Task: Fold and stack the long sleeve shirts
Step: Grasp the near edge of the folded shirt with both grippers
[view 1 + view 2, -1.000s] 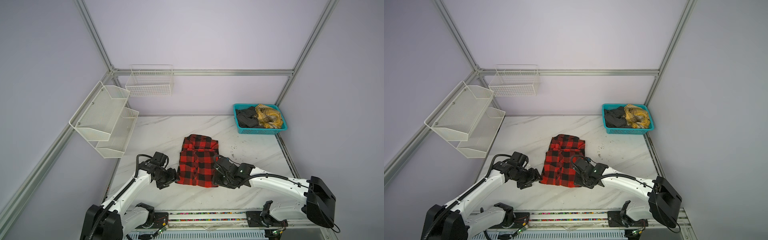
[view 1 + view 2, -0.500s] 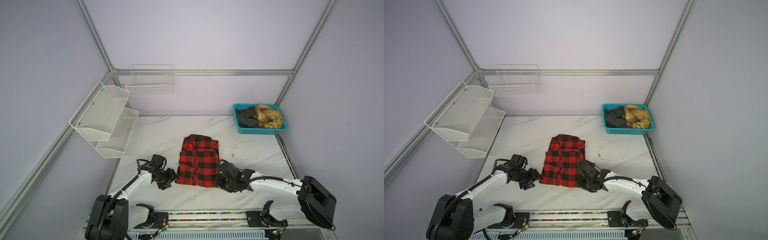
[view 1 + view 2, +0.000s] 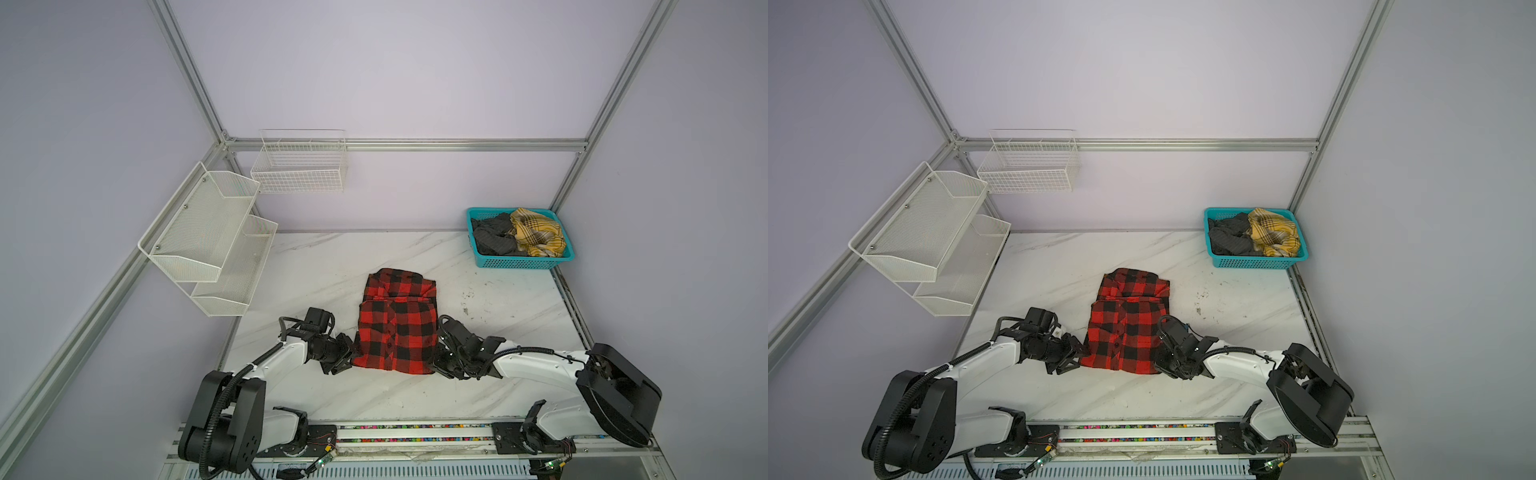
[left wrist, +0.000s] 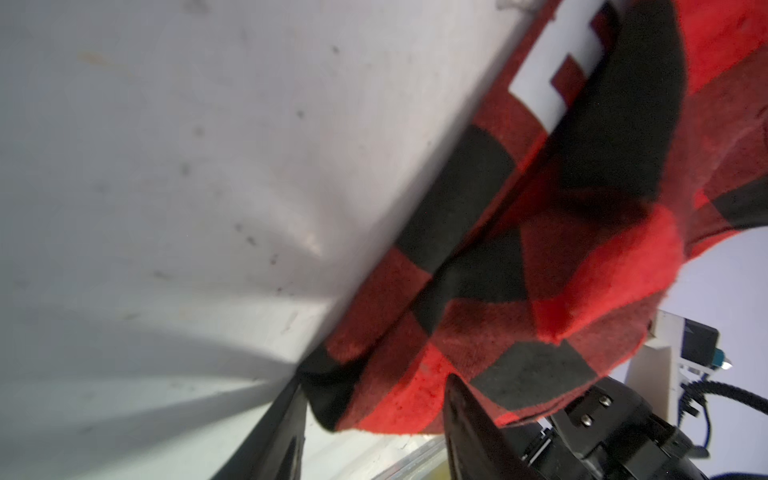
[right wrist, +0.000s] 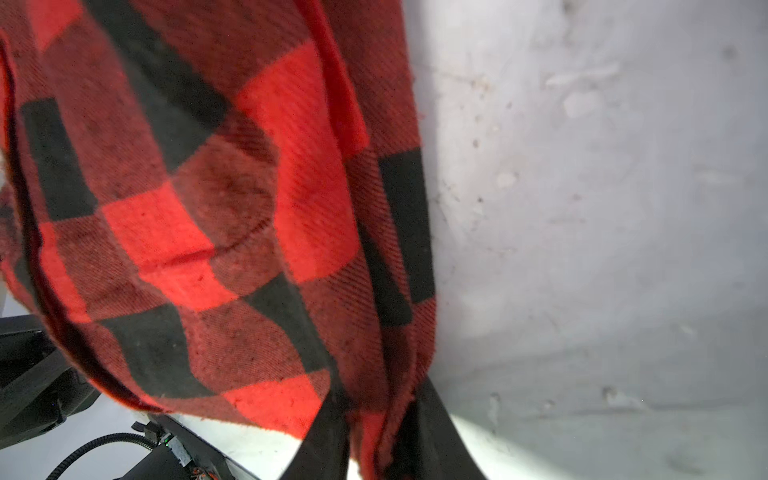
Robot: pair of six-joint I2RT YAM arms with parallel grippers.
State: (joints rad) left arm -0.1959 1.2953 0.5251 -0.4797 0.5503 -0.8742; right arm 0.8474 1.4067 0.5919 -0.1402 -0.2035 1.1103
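Flannel shirt (image 3: 395,328) lies folded on the table (image 3: 332,266), long axis twelve-to-six, collar toward twelve. Right gripper (image 5: 378,399), still part open, straddles its five-o'clock hem corner; left gripper (image 4: 374,386) straddles the seven-o'clock corner, whether clamped I cannot tell.

Both arms low, stretched fwd over table, wrists turned inward twd each other.
L gripper (image 3: 348,360) tilts steeply down; fingers (image 4: 467,419) apart w/ shirt (image 3: 395,332) corner between, clamp unclear. R gripper (image 3: 437,365) mirrors it, fingers (image 5: 432,432) part open around bunched hem.
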